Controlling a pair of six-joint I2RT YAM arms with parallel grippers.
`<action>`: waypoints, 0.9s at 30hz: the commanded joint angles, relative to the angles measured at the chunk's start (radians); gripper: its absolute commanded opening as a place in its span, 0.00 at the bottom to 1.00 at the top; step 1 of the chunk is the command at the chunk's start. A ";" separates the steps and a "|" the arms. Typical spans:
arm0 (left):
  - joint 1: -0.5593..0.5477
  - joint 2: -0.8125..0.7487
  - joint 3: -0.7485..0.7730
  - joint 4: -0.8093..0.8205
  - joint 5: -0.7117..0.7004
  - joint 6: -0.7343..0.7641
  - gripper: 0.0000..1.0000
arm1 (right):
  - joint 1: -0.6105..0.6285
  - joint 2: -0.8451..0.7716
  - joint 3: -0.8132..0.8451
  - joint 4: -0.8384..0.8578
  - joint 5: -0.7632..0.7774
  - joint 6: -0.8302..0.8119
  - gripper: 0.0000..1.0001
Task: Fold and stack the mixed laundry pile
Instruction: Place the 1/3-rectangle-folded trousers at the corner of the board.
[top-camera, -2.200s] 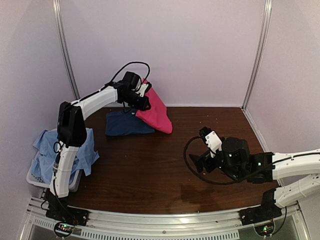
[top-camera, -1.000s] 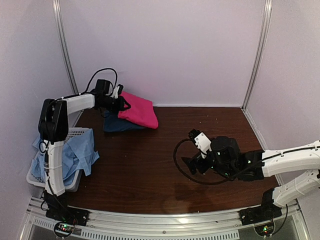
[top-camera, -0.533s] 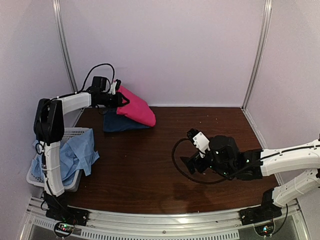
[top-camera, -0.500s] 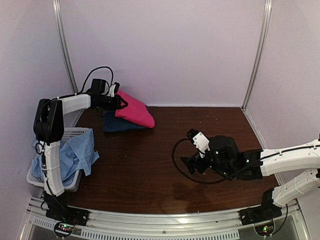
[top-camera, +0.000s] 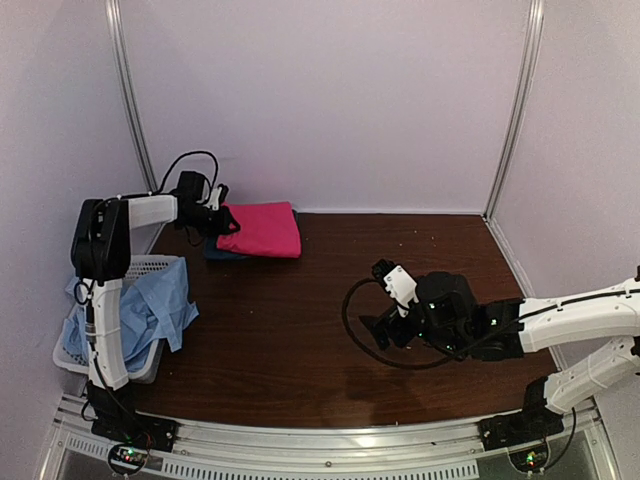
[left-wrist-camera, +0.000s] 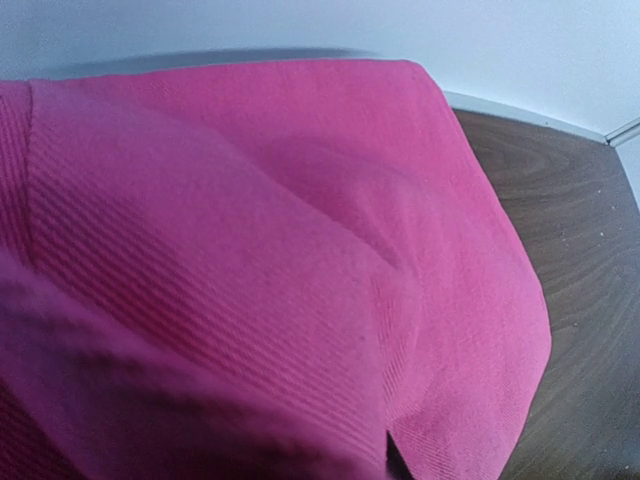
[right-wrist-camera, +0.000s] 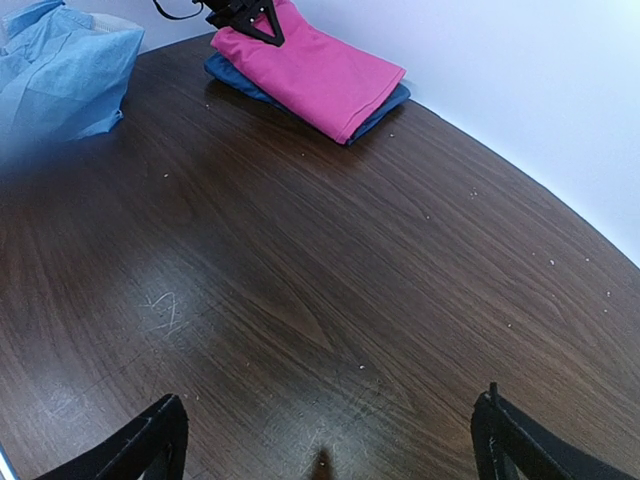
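Note:
The folded magenta-pink shirt (top-camera: 264, 229) lies flat on the dark blue T-shirt (top-camera: 214, 253) at the table's far left. Only the T-shirt's edges show under it. My left gripper (top-camera: 214, 216) is shut on the pink shirt's left edge; pink cloth (left-wrist-camera: 250, 250) fills the left wrist view and hides the fingers. The pale light-blue cloth (top-camera: 142, 305) is draped over the white basket (top-camera: 68, 360). My right gripper (top-camera: 374, 328) hovers open over bare table at mid-right, nothing between its fingertips (right-wrist-camera: 160, 440). The right wrist view shows the pink shirt (right-wrist-camera: 310, 70), the blue T-shirt (right-wrist-camera: 388, 104) and the light-blue cloth (right-wrist-camera: 60, 70) far off.
The basket sits at the table's left edge, near the left arm's base. Pale walls close in the back and both sides. Dark wood table (top-camera: 300, 330) lies between the stack and the right gripper.
The left gripper has moved left and down, and the pink shirt went from hanging tilted to lying flat on the blue T-shirt. The right arm has hardly moved.

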 joint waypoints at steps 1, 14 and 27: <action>-0.043 -0.058 0.016 -0.019 -0.139 0.190 0.15 | -0.007 -0.013 0.019 0.000 0.007 -0.007 1.00; -0.069 0.021 0.232 -0.049 -0.284 0.516 0.12 | -0.006 0.019 0.040 -0.006 -0.013 0.000 1.00; 0.058 -0.028 0.082 -0.179 -0.595 0.141 0.75 | -0.006 0.007 0.043 -0.021 -0.022 -0.005 1.00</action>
